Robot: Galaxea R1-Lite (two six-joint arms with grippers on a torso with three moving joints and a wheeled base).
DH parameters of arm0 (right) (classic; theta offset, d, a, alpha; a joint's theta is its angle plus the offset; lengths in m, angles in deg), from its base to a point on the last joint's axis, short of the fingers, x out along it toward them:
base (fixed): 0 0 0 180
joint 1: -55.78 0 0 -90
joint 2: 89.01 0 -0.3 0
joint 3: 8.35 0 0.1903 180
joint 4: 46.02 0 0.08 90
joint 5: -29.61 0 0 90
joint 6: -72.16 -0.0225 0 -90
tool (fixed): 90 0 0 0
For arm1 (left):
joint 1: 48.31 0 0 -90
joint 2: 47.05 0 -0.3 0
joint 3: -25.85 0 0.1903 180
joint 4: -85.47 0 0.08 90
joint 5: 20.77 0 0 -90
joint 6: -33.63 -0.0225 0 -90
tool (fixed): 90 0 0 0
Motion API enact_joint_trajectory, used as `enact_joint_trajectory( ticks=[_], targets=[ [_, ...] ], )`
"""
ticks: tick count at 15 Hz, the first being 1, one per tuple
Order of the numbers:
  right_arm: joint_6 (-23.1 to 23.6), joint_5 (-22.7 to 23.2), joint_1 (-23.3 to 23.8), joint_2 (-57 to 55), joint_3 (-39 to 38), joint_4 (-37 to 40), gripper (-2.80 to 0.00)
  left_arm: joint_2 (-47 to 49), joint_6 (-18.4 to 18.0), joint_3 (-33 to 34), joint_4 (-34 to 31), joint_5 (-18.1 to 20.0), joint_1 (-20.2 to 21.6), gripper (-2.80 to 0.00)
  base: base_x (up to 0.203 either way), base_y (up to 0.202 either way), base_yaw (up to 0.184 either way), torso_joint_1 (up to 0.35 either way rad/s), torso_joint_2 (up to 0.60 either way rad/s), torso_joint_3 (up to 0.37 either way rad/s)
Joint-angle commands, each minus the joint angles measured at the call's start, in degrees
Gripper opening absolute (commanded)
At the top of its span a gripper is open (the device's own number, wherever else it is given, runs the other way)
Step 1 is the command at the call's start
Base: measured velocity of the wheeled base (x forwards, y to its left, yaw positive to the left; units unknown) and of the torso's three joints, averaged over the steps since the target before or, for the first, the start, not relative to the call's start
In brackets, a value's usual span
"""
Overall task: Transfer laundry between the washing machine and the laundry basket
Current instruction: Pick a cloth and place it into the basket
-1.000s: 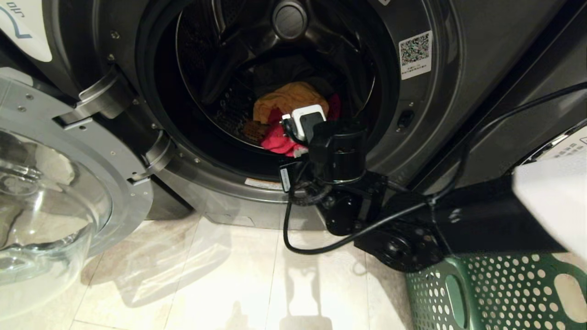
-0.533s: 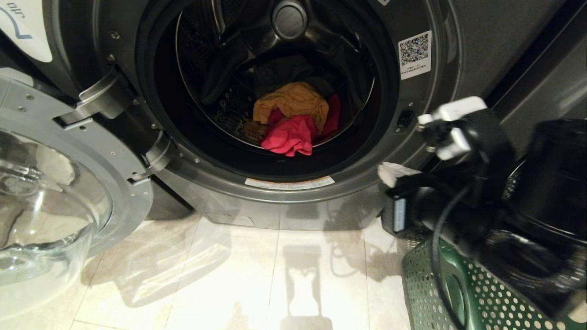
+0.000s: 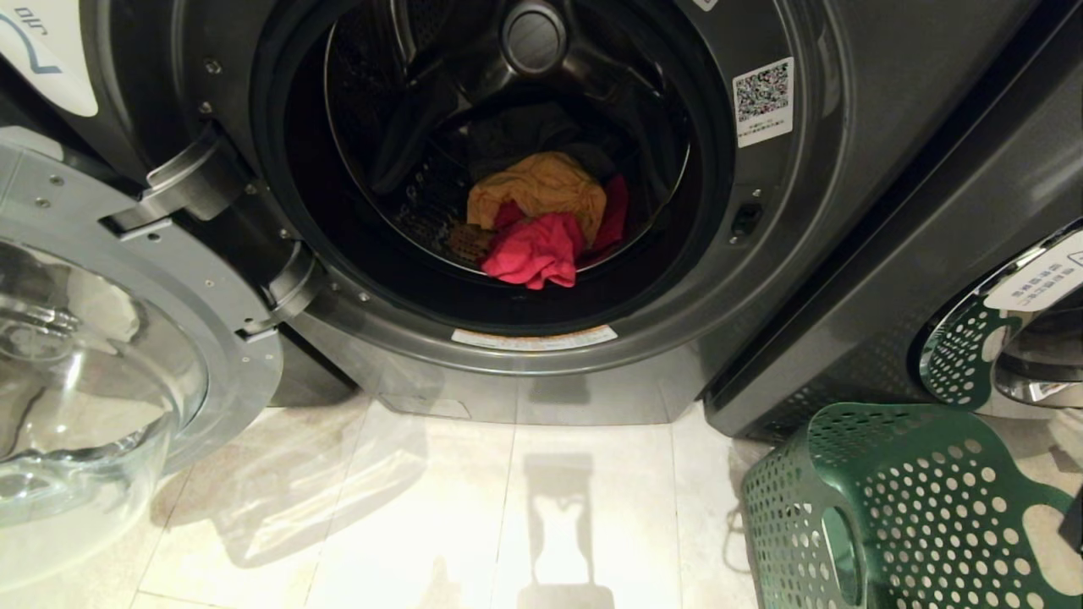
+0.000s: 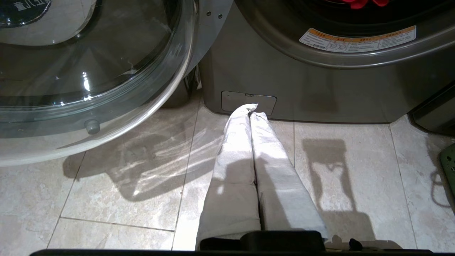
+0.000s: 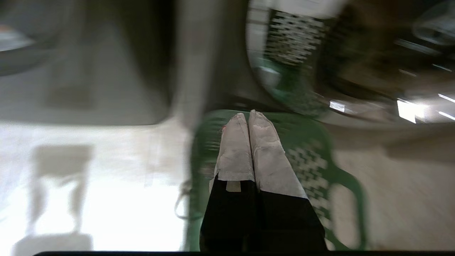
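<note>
Head view, left to right. Washing machine (image 3: 846, 127) fills the upper frame, its glass door (image 3: 93, 338) swung open at left. Drum holds a mustard cloth (image 3: 541, 186) over a red cloth (image 3: 537, 249), centre frame. Laundry basket (image 3: 897, 507) lower right, on the floor.

Left gripper (image 4: 250, 112): wrapped fingers pressed together, empty, low before the machine's base panel.

Right gripper (image 5: 247, 117): fingers together, empty, over the basket rim. Laundry lies up and left of it, inside the drum; judged the arm that goes in next.
</note>
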Motion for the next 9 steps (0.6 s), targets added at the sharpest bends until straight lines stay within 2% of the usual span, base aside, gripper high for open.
enact_joint_trajectory(
  ticks=[1,2,3,5,9],
  targets=[
    [0.2,-0.1,12.8,7.1,-5.1,0.2,-2.80,0.1,0.0,2.3,0.1,0.0,0.0,-2.80,0.000,0.000,0.000,0.000,0.00,0.000],
    [0.2,0.3,15.8,9.2,-9.0,0.7,-2.80,0.1,0.0,2.3,0.1,0.0,0.0,-2.80,0.000,0.000,0.000,0.000,0.00,0.000],
    [0.2,1.9,16.4,11.5,-11.6,1.4,-2.80,0.0,0.1,2.3,0.1,-0.1,0.0,-2.80,0.000,0.000,0.000,0.000,0.00,0.000],
    [0.3,10.6,16.1,18.7,-14.5,5.2,-2.80,0.0,0.3,2.3,0.2,-0.4,0.0,-2.80,0.000,0.000,0.000,0.000,0.00,0.000],
    [-0.5,23.9,16.0,35.0,-15.0,21.8,-2.80,0.0,0.2,2.3,0.2,-0.2,0.0,-2.80,0.000,0.000,0.000,0.000,0.00,0.000]
  ],
)
